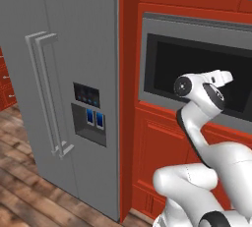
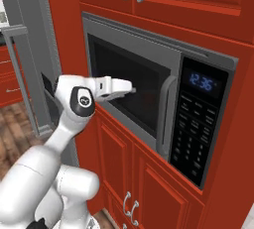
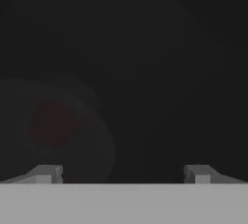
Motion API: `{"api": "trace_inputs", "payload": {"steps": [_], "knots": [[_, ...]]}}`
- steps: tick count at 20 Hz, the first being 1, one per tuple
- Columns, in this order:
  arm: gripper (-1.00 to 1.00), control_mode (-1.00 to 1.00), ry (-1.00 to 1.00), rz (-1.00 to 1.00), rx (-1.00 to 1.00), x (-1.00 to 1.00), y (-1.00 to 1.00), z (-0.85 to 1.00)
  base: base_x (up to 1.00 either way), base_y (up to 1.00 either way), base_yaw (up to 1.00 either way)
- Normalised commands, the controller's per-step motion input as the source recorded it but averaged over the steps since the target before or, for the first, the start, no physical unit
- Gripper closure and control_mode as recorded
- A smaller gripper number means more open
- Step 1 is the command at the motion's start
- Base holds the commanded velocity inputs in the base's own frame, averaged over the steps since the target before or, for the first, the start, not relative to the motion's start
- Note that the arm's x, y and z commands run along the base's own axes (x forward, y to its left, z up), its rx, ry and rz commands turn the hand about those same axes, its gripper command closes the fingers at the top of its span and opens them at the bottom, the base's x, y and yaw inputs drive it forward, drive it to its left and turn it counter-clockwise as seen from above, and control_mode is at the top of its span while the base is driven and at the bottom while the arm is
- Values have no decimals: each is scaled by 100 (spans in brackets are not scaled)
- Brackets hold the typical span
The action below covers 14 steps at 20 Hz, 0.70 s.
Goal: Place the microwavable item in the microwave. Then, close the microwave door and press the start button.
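**Gripper** (image 3: 123,172): mine; jaws spread wide, nothing between them. It is level and nose-on to the door (image 2: 144,104), tips at or just short of the glass; I cannot tell whether they touch.

**Item** (image 3: 53,123): a dim reddish blob seen through the dark glass in the hand view, low and to that view's left. It sits on a faint round plate (image 3: 97,150) inside the microwave (image 2: 163,49).

**Door**: looks flush with the frame in the right base view, so I judge it closed. Whether it is latched, I cannot tell.

**Remaining, by my judgement**: the start button, somewhere on the panel (image 2: 198,129) under the clock (image 2: 202,82). The keys are too small to tell apart.

**Hazards**
- Sliding along the glass toward the panel would catch a finger behind the handle (image 2: 166,116), which stands proud between me and the keys.
- Wide jaws could press two keys at once, or the wrong one.
- An unlatched door would make the start press useless.

**Edges and room**
- Open air behind me, toward the base, so backing off first is free.
- Upper cabinets (image 2: 149,5) overhang above.
- Lower cabinets (image 2: 124,173) stand flush below.
- The fridge (image 1: 59,73) walls the left, well apart from my hand.
- The panel face is flat and unobstructed once I am past the handle.
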Motion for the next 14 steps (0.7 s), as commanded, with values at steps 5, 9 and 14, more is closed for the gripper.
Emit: {"api": "trace_inputs", "payload": {"steps": [5,9,14], "knots": [[-100,-100,0,0,4,37,-15,0,0,0,0],[-100,-100,-1,0,2,-24,0,0,0,0,0],[-100,-100,-13,0,0,-92,10,0,0,0,0]]}}
